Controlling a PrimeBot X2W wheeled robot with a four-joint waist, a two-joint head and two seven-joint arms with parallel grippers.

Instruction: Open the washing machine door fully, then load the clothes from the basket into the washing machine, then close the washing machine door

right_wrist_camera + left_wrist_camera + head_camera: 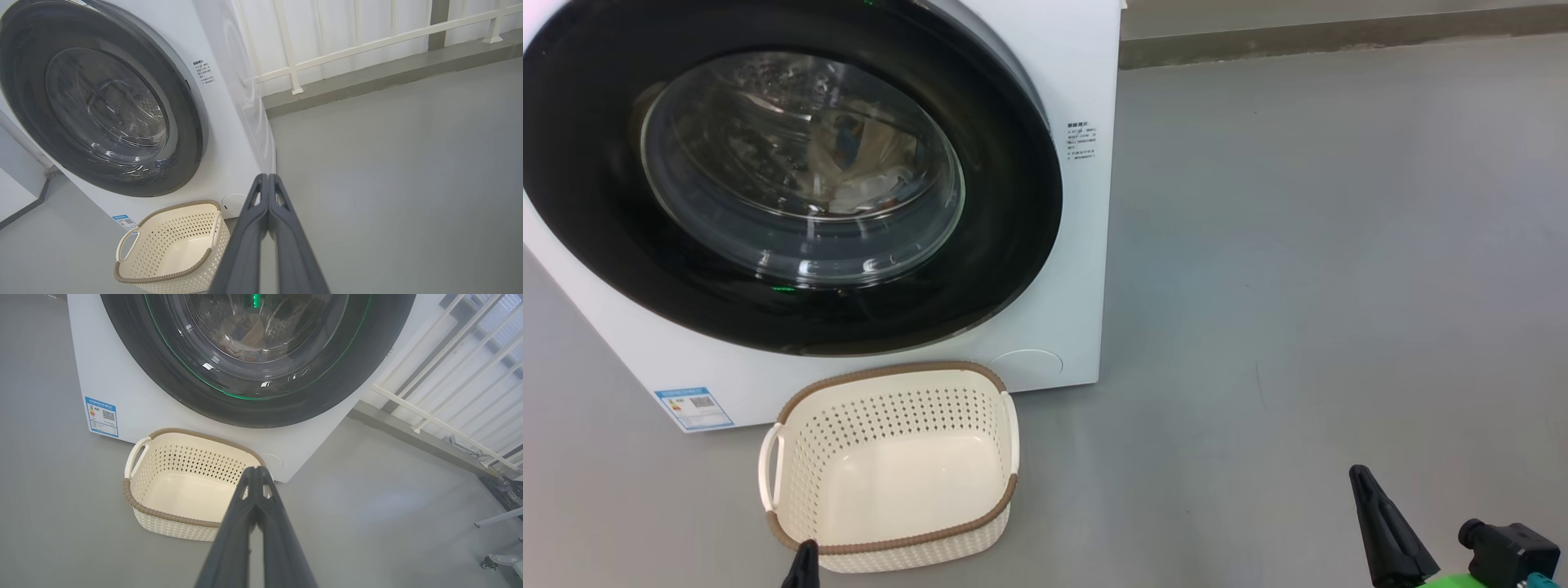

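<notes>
1. Washing machine door (800,171) sits shut, black rim flush against the white washing machine (1086,245).
2. Clothes (866,192) show dimly through its glass; the cream basket (890,371) on the floor in front is empty.
3. Left hand (256,471) and right hand (267,179) are clenched on nothing.
4. Every step looks finished; next, the arms probably only need to keep clear.

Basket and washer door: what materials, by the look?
Basket: matte cream moulded plastic, judging by the perforated walls; brown woven-look rim, probably plastic too. Washing machine door: glossy black surround, likely plastic, mirroring light; window looks like clear glass, bulging, with sharp highlights.
</notes>
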